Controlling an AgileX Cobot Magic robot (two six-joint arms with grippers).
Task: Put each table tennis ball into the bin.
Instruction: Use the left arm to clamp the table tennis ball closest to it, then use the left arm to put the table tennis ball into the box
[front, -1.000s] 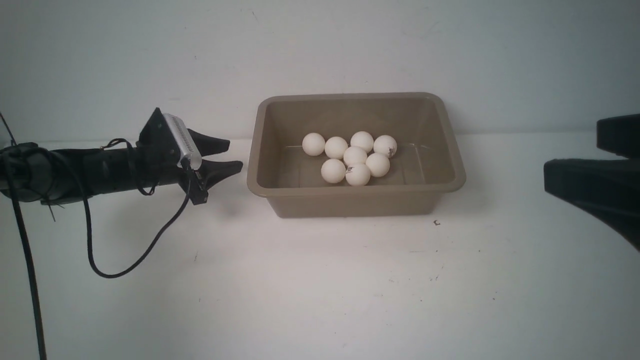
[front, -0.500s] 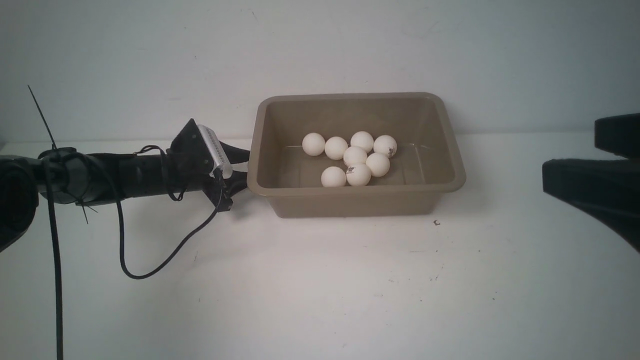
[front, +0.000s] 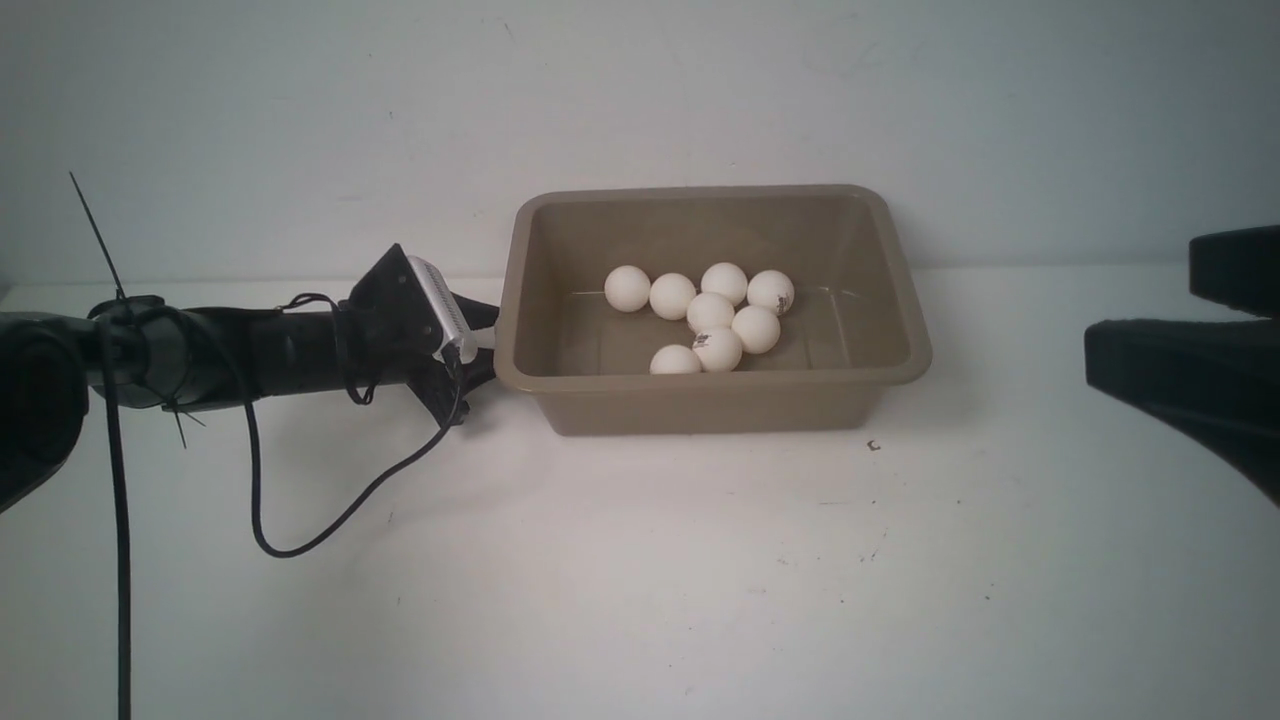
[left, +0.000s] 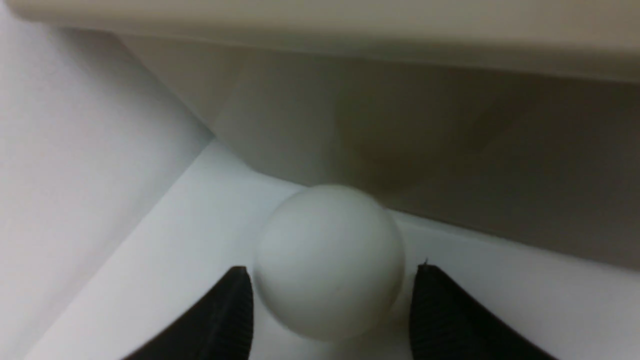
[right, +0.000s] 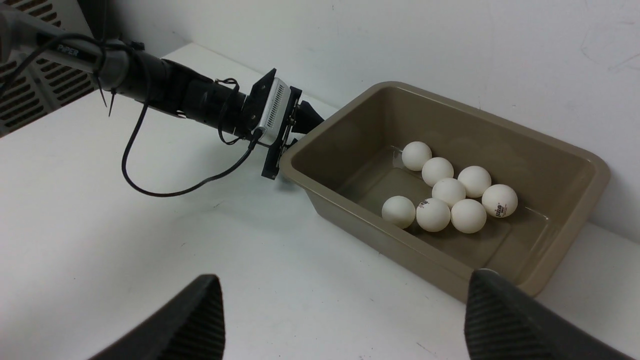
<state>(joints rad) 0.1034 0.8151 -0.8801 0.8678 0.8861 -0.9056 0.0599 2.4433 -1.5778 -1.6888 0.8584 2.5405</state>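
Balls in the bin: at least eight table tennis balls (front: 711, 312) lie on the floor of the bin (front: 905, 300), most of them bunched together around its middle; at least two carry a small dark logo.
Outside ball: one more ball (left: 327, 260) sits on the table outside the bin, against its left outer wall, under the flared rim.
Ball count: at least nine in all, at least eight inside and one outside.
Bin: one taupe tub, upright on the white table (front: 640, 580), close to the back wall.
Left gripper (left: 330, 305): low at the bin's left wall, jaws partly open with one finger on each side of the outside ball; the fingers (left: 230, 315) lie very close to it, but whether they actually press on it cannot be told.
Right gripper (right: 345, 320): well to the right of the bin, jaws spread wide, nothing between them.
Cable: one black cable (front: 300, 545) loops from the left wrist down to the table.
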